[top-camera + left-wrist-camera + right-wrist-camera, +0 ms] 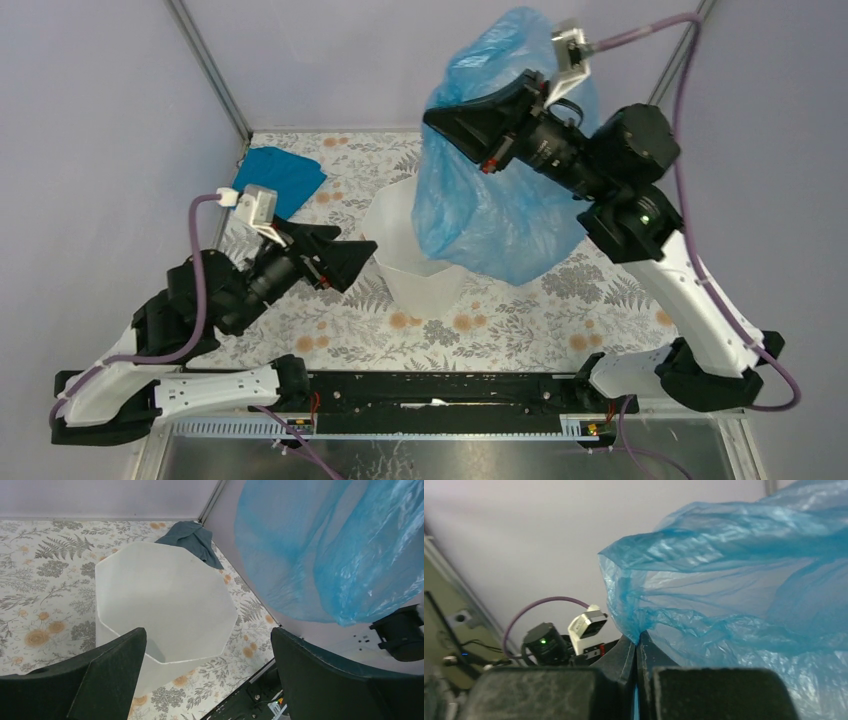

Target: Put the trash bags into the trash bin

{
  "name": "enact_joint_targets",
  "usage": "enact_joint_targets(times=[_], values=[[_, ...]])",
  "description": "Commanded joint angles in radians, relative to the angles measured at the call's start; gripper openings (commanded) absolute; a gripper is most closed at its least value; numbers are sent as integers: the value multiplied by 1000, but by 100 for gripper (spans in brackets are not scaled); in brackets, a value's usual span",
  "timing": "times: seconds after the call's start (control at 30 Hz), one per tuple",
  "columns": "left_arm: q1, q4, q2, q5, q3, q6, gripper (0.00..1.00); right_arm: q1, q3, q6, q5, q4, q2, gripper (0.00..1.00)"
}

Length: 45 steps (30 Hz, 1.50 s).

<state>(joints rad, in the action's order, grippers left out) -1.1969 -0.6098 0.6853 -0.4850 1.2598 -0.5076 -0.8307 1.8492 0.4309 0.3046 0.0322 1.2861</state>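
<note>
One light-blue bag (500, 200), thin and crinkly, hangs billowing in the air, lifted high over the right half of the tabletop (520, 310). The right pincer (432, 120) has its fingers pressed together on a gathered fold of the film; the right wrist view shows the plastic puckered where the two fingers meet. From overhead, the bag's lower end overlaps the right rim of the bin (405, 255). The left wrist view shows the bag up and to the right of the bin, not inside it. The white, faceted bin stands upright near the middle of the flowered tabletop. The left pincer (365, 255) is held well above the tabletop just left of the bin, fingers spread wide and holding nothing. A teal cloth (280, 178) lies at the far left corner. A grey-blue cloth (192, 537) lies at the far right corner.
</note>
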Motion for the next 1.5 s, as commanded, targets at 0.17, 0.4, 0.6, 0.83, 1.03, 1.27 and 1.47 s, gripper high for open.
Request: enact_joint_targets(times=[0.17, 0.4, 0.6, 0.83, 1.03, 1.27, 1.47], values=[[-4, 34, -81, -39, -12, -21, 99, -3, -34, 256, 105, -273, -19, 0], [-4, 51, -23, 4, 10, -3, 99, -2, -190, 156, -154, -178, -144, 0], [-4, 63, 44, -5, 43, 20, 99, -3, -388, -28, -514, 31, -261, 0], [-4, 81, 172, -54, 121, 64, 99, -2, -543, -133, -560, 175, -326, 0], [-4, 26, 339, -215, 171, 42, 79, -3, -513, -221, -509, 266, -305, 0], [34, -56, 483, -249, 119, -82, 64, -2, -461, -268, -502, 239, -337, 0], [149, -151, 551, -113, 129, -155, 49, -2, -421, -302, -478, 218, -321, 0]])
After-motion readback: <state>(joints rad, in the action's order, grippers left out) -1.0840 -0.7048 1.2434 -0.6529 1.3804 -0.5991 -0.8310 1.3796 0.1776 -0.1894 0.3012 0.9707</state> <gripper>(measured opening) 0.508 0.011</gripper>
